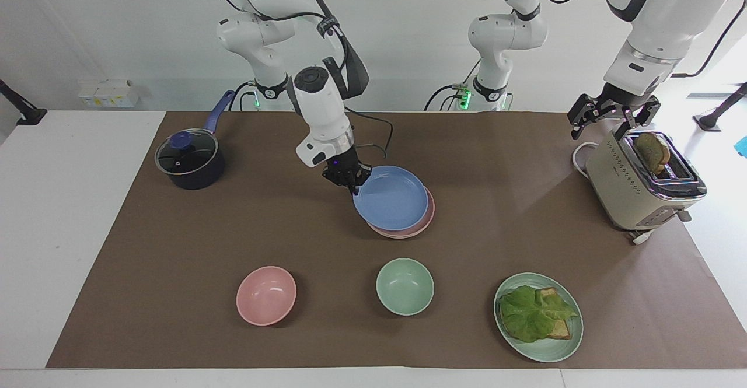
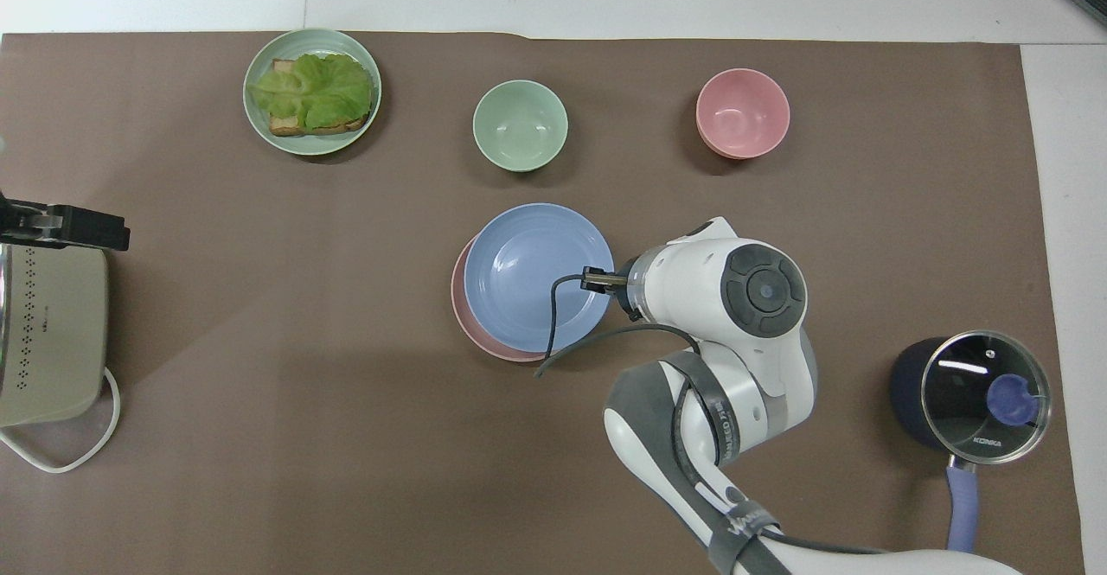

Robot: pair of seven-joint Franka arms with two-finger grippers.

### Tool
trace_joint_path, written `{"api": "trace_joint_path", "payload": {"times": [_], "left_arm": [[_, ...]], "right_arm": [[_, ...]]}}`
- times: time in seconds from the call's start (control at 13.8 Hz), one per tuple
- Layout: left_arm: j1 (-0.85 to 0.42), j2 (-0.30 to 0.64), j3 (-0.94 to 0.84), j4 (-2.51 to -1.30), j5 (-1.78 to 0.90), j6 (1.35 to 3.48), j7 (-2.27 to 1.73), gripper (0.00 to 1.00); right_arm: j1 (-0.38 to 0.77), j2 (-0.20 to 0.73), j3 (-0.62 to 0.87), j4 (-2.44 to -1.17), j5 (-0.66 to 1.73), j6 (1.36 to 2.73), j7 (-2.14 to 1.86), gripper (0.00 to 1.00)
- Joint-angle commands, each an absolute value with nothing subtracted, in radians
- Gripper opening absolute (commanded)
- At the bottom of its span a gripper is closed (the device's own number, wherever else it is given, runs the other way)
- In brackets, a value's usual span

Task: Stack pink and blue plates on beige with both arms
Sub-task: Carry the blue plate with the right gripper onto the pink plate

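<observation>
The blue plate (image 1: 392, 205), round, shallow and glossy, sits at the centre of the facing view, gripped at its rim by the clenched fingers of the right gripper (image 1: 352, 179) and almost covering the pink plate (image 1: 429, 216), of which only a crescent shows. No beige plate is visible. The left gripper (image 1: 613, 116) hangs with fingers released over the boxy cream toaster (image 1: 630, 192) at the right edge, a slice of bread (image 1: 652, 150) standing in its slot. Low in the frame, the pink bowl (image 1: 266, 294) and green bowl (image 1: 404, 286) are both empty; the pale green plate (image 1: 540, 350) holds toast under a crinkled lettuce leaf (image 1: 531, 312). At upper left a dark saucepan (image 1: 189, 163) carries a glass lid. Brown paper covers the worktop (image 1: 175, 259)
</observation>
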State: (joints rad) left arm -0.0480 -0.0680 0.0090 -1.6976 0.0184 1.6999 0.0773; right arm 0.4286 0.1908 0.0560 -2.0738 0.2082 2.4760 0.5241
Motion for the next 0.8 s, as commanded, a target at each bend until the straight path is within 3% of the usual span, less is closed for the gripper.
{"api": "trace_joint_path", "payload": {"times": [0.0, 0.58, 0.65, 0.72], "left_arm": [[-0.041, -0.074, 0.005, -1.694, 0.032, 1.686, 0.087, 1.0], [-0.043, -0.074, 0.005, -1.694, 0.032, 1.686, 0.087, 1.0], [-0.041, -0.074, 0.005, -1.694, 0.032, 1.686, 0.087, 1.0], [-0.041, -0.074, 0.005, -1.694, 0.032, 1.686, 0.087, 1.0]], "right_arm": [[0.442, 0.232, 0.064, -2.057, 0.281, 2.514, 0.476, 0.0], [0.459, 0.212, 0.069, -2.102, 0.311, 2.502, 0.385, 0.0], [0.459, 0.212, 0.068, -2.102, 0.311, 2.503, 0.384, 0.03], [0.459, 0.212, 0.067, -2.1, 0.311, 2.502, 0.385, 0.14]]}}
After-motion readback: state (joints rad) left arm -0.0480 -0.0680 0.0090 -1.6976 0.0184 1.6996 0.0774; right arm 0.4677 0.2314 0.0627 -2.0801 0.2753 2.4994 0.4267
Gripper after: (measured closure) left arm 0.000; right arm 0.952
